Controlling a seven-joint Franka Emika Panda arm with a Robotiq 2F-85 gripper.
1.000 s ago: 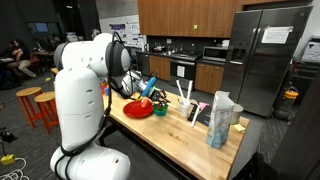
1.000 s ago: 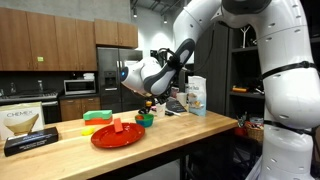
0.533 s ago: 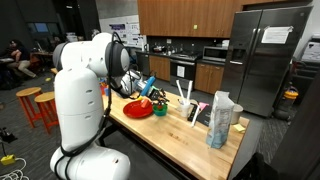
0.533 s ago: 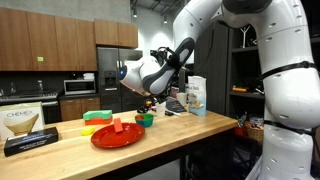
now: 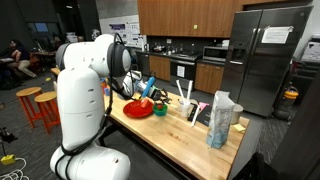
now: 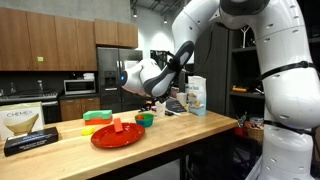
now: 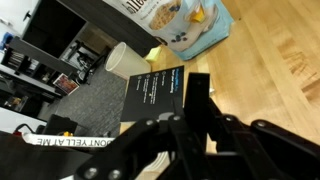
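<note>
Over the middle of the tabletop (image 6: 195,130), the tool (image 6: 150,102) hangs high between the bag and the green bowl (image 6: 144,119), which sits close beside the red plate (image 6: 117,135). Compared with a second ago, the tool has barely moved, showing at most a slight drift. So the work over the table seems to be at a hold. The tool is mostly closed, but whether on something I cannot tell, as the wrist view shows only dark, blurred fingers above a black card (image 7: 155,95).
</note>
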